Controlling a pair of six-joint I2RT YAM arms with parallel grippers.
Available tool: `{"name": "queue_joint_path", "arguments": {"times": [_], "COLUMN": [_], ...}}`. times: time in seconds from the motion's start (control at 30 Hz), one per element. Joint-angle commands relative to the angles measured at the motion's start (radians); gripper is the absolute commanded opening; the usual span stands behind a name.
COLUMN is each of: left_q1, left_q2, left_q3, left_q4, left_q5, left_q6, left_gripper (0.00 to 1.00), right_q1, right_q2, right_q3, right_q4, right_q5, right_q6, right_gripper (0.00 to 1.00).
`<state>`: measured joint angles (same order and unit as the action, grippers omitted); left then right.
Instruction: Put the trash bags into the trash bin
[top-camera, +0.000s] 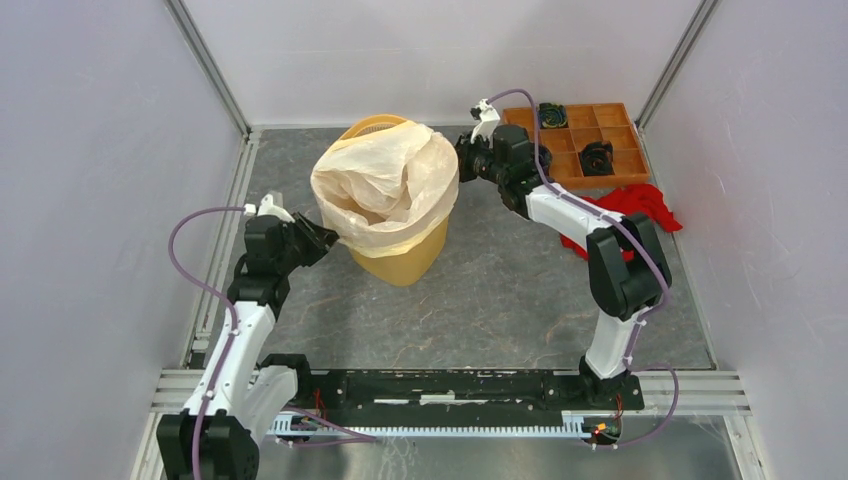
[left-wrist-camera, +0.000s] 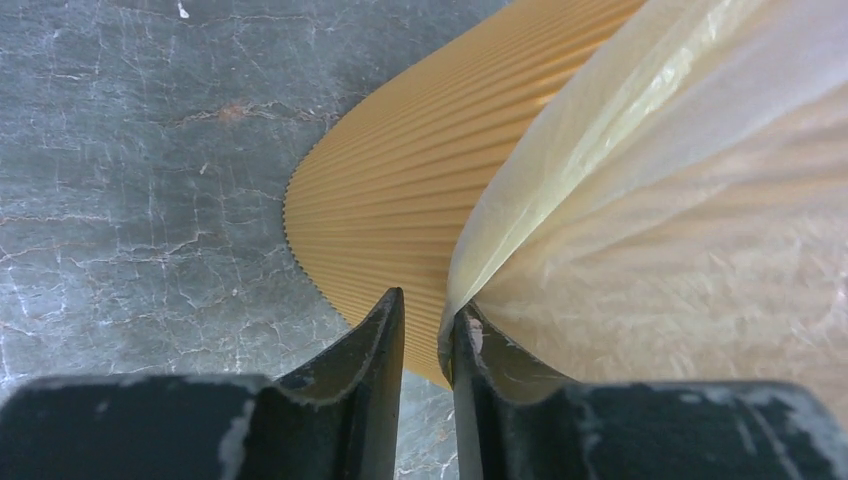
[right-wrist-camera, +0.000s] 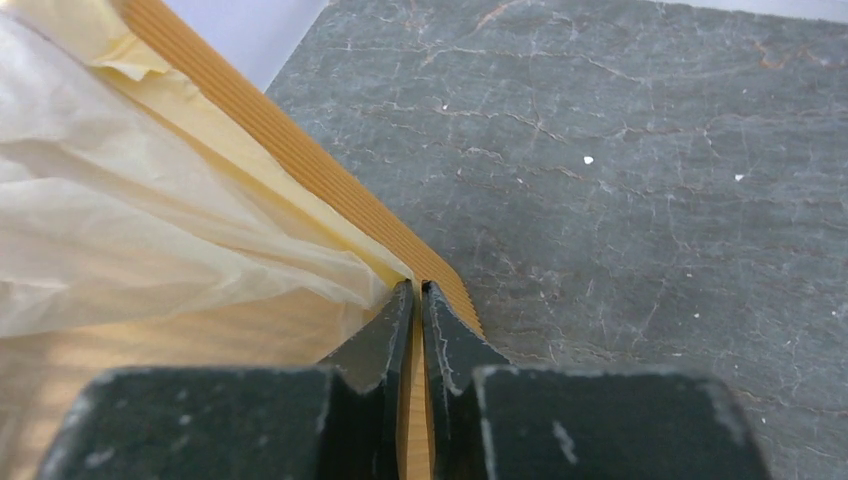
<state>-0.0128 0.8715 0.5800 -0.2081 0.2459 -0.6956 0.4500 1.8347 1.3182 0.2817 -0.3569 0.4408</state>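
While the top view gives the whole layout, the wrist cams are where the detail is. From above, the bin (top-camera: 402, 262) stands upright at about 11 o'clock from the table's (top-camera: 520, 300) middle. The bag (top-camera: 385, 180) sits in it, mouth open, its edge folded outward over most of the rim and hanging down the upper walls. Only a bit of rim at the bin's 12 o'clock shows bare.

The left gripper (top-camera: 326, 238) is right up against the bag's skirt at the bin's 8 o'clock. The right gripper (top-camera: 463, 160) is at the rim around 2 o'clock. You can't read either claw from up there, though.

On the left wrist cam, the fingers (left-wrist-camera: 382, 345) are close together with a narrow slot between them. The bag's edge comes down to the tip of the finger at 3 o'clock of the slot, with the ribbed bin wall behind. Whether any film is actually pinched, I can't tell.

On the right wrist cam, the claw is together, just a hairline slit with a sliver of yellow in it, parked at the rim's corner where a fold of bag ends. Film or bin wall in that slit? No idea.

Only the top view catches the orange tray (top-camera: 575, 170) in the table's 1 o'clock corner and the red cloth (top-camera: 640, 205) just at its 6 o'clock, under the right arm.
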Motion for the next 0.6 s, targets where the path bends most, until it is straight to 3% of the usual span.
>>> {"name": "queue_joint_path", "arguments": {"times": [0.0, 0.1, 0.17, 0.3, 0.4, 0.57], "left_q1": [-0.004, -0.01, -0.016, -0.016, -0.015, -0.015], "left_q2": [-0.03, 0.0, -0.015, -0.108, -0.136, -0.178], "left_q3": [0.04, 0.019, 0.019, 0.071, 0.136, 0.242], "left_q4": [-0.005, 0.045, 0.026, -0.095, -0.194, -0.338], "left_q5": [0.068, 0.144, 0.12, 0.0, -0.055, -0.149], "left_q6": [-0.056, -0.094, -0.078, -0.011, 0.037, 0.118], "left_gripper": [0.34, 0.43, 0.54, 0.77, 0.82, 0.86], "right_q1": [-0.03, -0.03, -0.03, -0.036, -0.035, -0.036], "right_q2": [0.059, 0.086, 0.051, -0.053, -0.124, -0.214], "right_q3": [-0.028, 0.032, 0.048, 0.076, 0.1, 0.114], "right_q4": [-0.022, -0.116, -0.197, -0.375, -0.507, -0.691], "right_q5": [0.026, -0.036, -0.015, 0.093, 0.189, 0.385], "right_q6": [0.019, -0.041, -0.086, -0.177, -0.241, -0.312], "right_gripper": [0.12, 0.18, 0.24, 0.54, 0.7, 0.84]}}
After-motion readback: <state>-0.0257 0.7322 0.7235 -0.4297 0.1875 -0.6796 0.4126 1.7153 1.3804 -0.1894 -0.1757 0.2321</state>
